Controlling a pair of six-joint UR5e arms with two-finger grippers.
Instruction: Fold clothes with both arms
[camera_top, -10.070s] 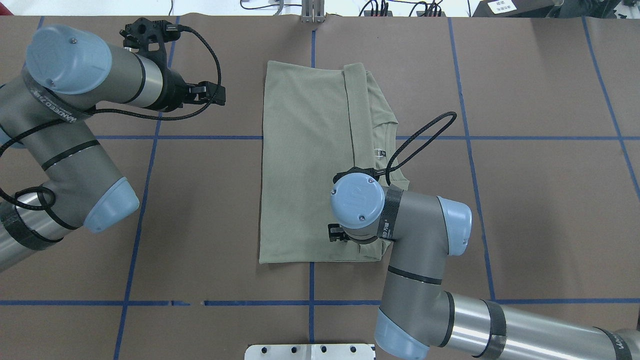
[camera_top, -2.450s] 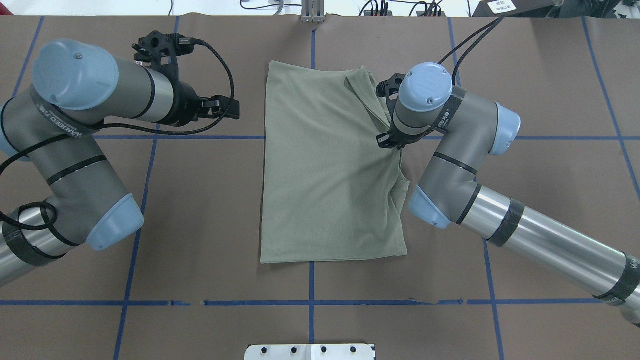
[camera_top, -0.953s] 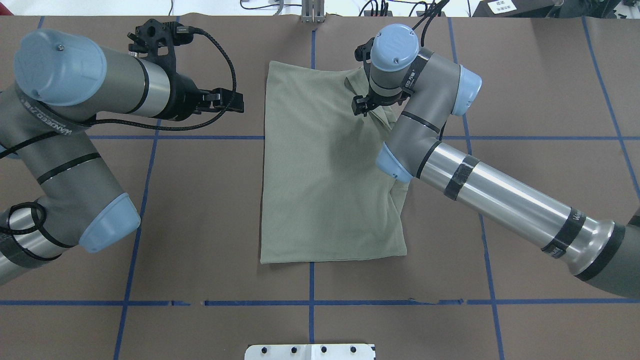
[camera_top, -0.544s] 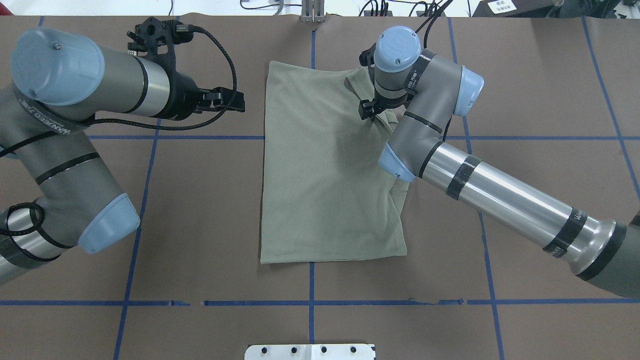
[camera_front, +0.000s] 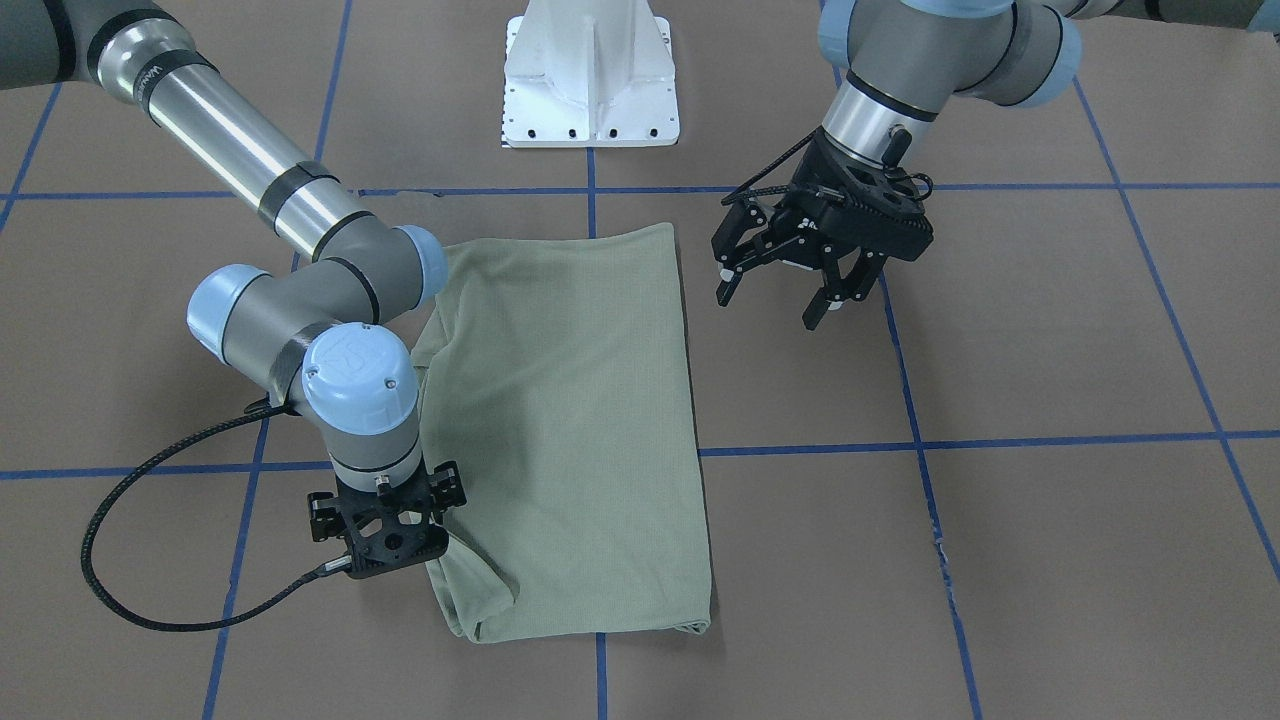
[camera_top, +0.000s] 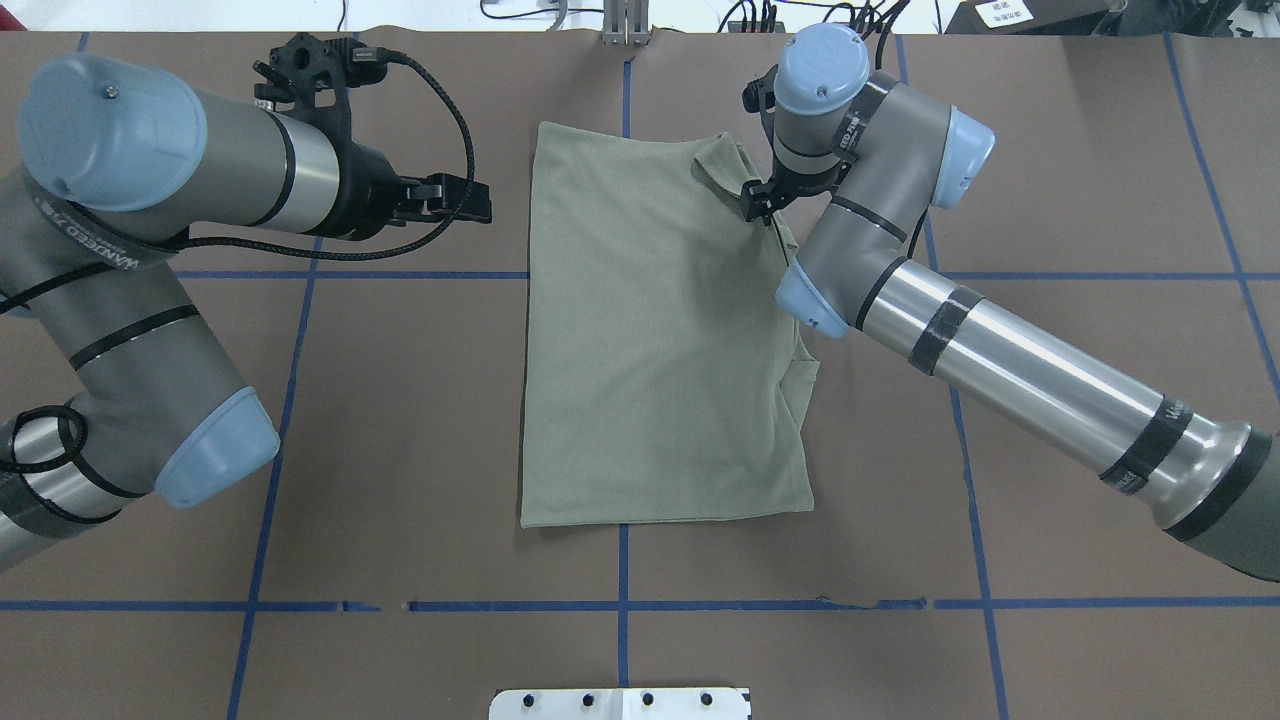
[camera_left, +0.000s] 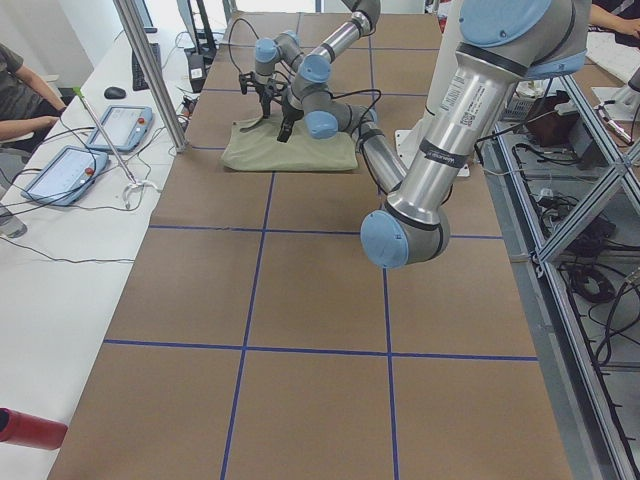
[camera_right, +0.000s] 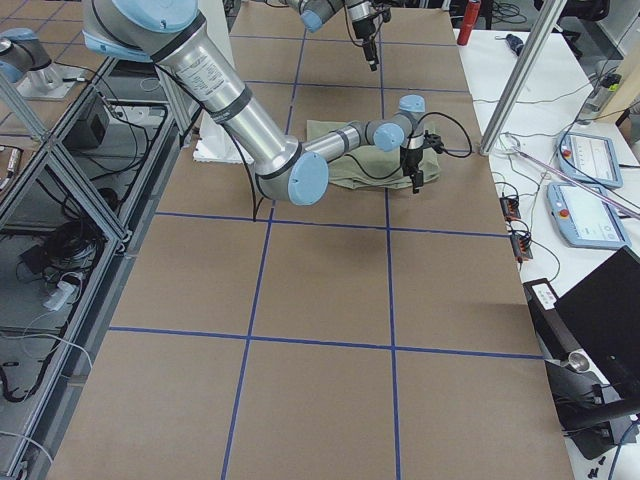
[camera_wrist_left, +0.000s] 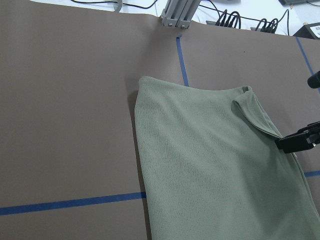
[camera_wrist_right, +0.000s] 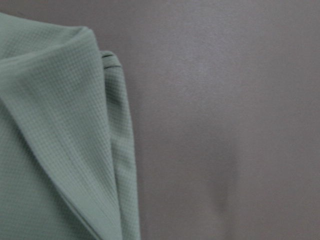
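Note:
The sage-green shirt (camera_top: 650, 350) lies folded into a tall rectangle at the table's middle, also seen from the front (camera_front: 580, 420). Its collar and label are hidden. A small flap (camera_top: 720, 160) is turned over at its far right corner. My right gripper (camera_top: 757, 203) points down at that corner's edge; it also shows in the front view (camera_front: 385, 525) and the left wrist view (camera_wrist_left: 297, 143). It is open and empty. The right wrist view shows cloth (camera_wrist_right: 50, 125) lying loose on the table. My left gripper (camera_front: 768, 305) hovers open and empty left of the shirt (camera_top: 480, 200).
The right arm's elbow (camera_top: 815, 300) hangs over the shirt's right edge. The white pedestal base (camera_front: 590, 80) stands at the robot's side. An aluminium post (camera_top: 625, 25) is at the far edge. A side table holds teach pendants (camera_left: 110, 125).
The right gripper went from the shirt's near edge up its right side to the far right corner; the collar side is now covered. Lately it slid right. The left arm barely moved.

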